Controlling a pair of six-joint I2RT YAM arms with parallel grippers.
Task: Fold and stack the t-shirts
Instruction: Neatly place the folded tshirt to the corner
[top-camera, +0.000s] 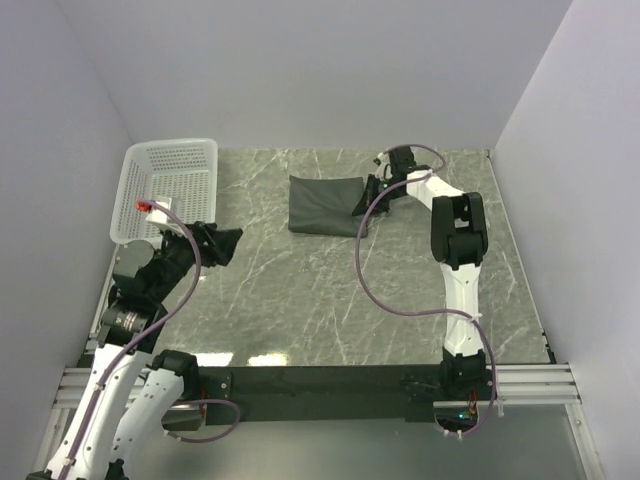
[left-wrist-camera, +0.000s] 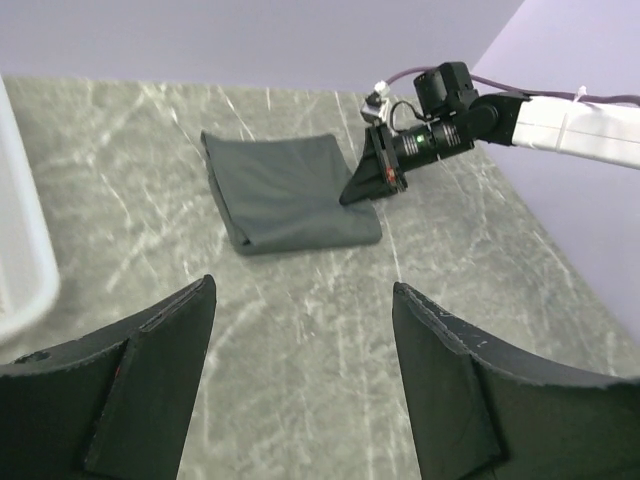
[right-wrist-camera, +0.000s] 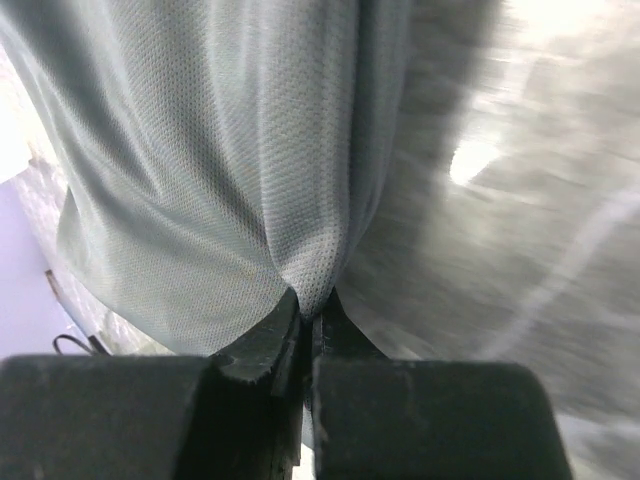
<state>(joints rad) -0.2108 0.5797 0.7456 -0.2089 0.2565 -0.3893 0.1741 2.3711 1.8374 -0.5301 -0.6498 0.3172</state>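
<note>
Far back on the grey marble-patterned table (top-camera: 300, 300), a little right of the middle, lies the t-shirt (top-camera: 322, 205). It is a dark charcoal garment folded into a flat, roughly rectangular bundle, with its stacked layers showing along the left side in the left wrist view (left-wrist-camera: 290, 190).

The right gripper (top-camera: 368, 200) is at the bundle's right-hand edge, with its arm stretched out along the right side of the table. Its fingers (right-wrist-camera: 260, 350) are pressed tight together on a pinch of the cloth. In the right wrist view the fabric (right-wrist-camera: 220, 160) rises from between them in a gathered ridge, its fine mesh weave plain to see.

The left gripper (top-camera: 222, 245) is well apart from the shirt, over the left part of the table. Its two dark fingers (left-wrist-camera: 150, 370) stand wide apart with nothing between them and only bare tabletop below.

Just beside it, at the far left of the table, sits a white plastic mesh basket (top-camera: 170, 148). The gripper is near its near right corner.
</note>
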